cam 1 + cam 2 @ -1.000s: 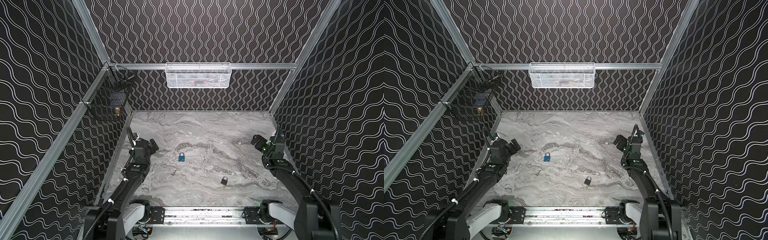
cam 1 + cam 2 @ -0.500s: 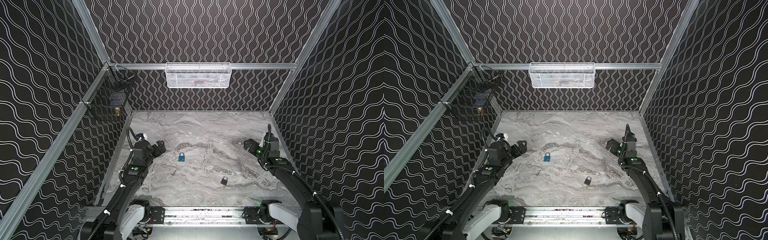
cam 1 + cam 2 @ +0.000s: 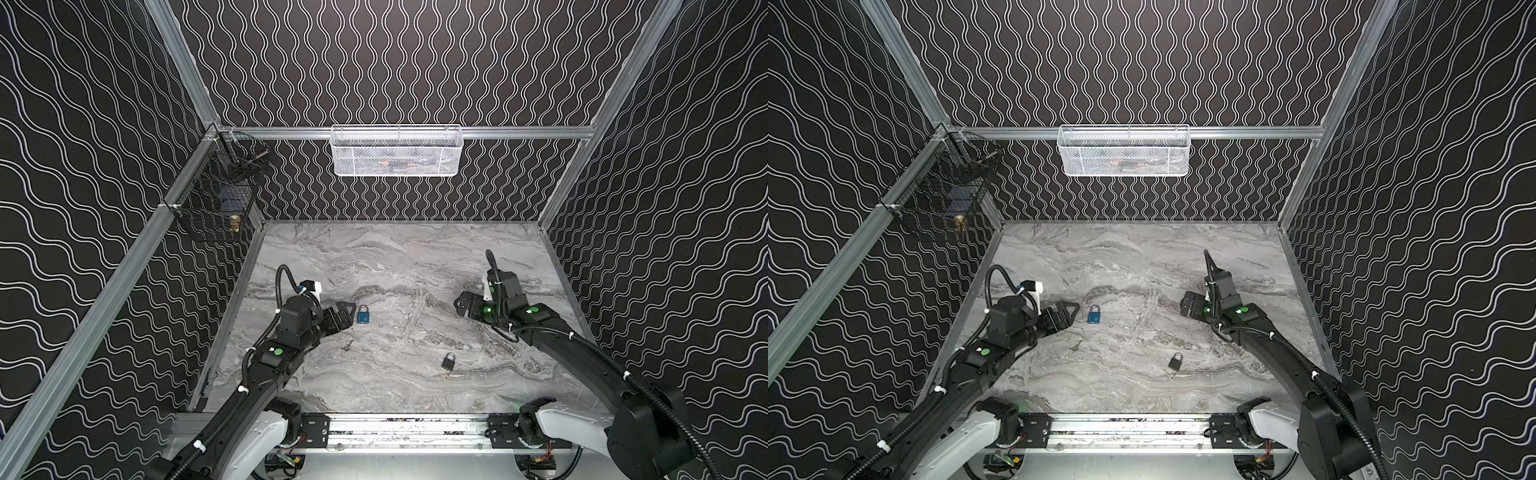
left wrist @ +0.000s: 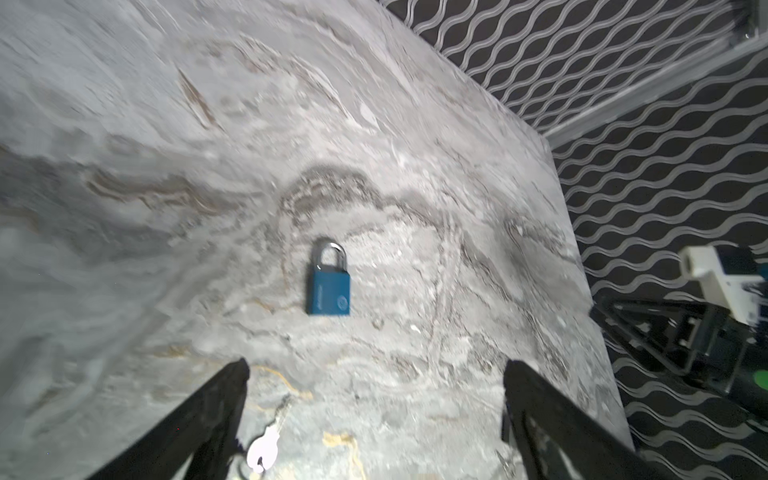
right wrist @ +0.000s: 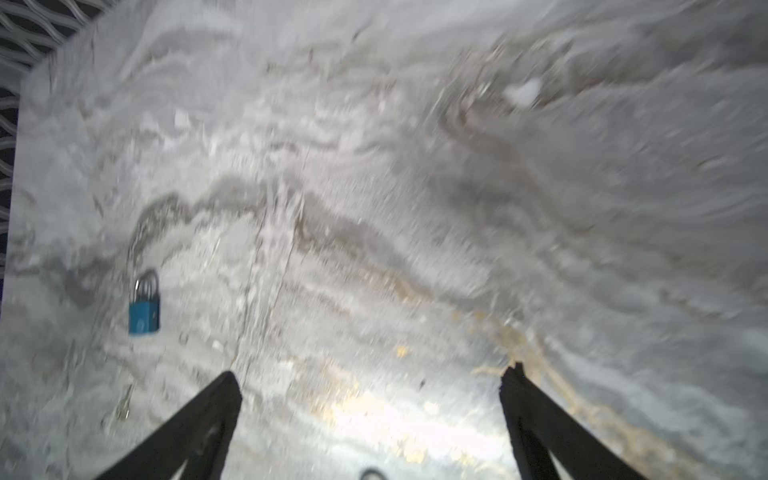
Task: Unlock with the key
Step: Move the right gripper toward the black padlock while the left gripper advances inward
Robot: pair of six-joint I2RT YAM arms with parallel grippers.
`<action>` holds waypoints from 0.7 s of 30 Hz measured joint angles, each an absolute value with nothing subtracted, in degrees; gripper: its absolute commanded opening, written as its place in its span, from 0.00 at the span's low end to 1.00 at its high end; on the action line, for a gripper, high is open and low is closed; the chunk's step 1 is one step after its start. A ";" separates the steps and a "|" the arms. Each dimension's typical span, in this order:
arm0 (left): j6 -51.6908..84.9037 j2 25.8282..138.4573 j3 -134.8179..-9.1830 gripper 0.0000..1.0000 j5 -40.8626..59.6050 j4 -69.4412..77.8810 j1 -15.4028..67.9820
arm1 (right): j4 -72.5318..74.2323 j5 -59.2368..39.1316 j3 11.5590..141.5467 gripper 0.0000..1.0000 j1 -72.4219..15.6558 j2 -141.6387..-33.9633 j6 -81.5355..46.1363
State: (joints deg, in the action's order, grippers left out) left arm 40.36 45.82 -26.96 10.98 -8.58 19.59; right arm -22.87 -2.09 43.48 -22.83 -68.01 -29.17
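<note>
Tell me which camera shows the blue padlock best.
The left wrist view: the blue padlock lies near the middle of the picture, large and fairly sharp, with shackle and body both plain. In both top views it is only a small blue shape on the table. The right wrist view shows it small and blurred.

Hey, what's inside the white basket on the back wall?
Through the white basket mesh, a reddish shape and dark bits lie at the bottom. The mesh hides what they are.
</note>
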 measured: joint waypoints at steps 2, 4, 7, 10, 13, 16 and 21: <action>41.50 45.39 -26.65 0.99 11.07 -8.97 22.00 | -24.82 -2.11 43.48 0.96 -24.80 -67.35 -29.93; 42.22 45.08 -26.50 0.99 11.00 -9.08 24.60 | -26.44 -1.10 43.46 0.95 -26.94 -66.72 -30.94; 43.68 45.12 -26.11 0.99 10.44 -8.88 28.69 | -28.93 -1.34 43.18 0.92 -30.22 -66.00 -32.32; 44.88 45.93 -25.89 0.99 9.15 -8.45 32.86 | -31.40 -0.75 42.63 0.89 -32.60 -64.99 -33.98; 46.17 47.35 -25.91 0.99 7.88 -7.64 37.30 | -33.61 -0.47 42.24 0.86 -35.90 -64.23 -36.27; 46.72 48.51 -26.06 0.99 5.96 -7.11 41.21 | -35.18 -0.01 41.65 0.83 -39.18 -63.83 -39.09; 48.60 50.41 -26.11 0.99 2.48 -4.84 47.55 | -36.71 0.97 40.69 0.78 -44.51 -64.36 -44.29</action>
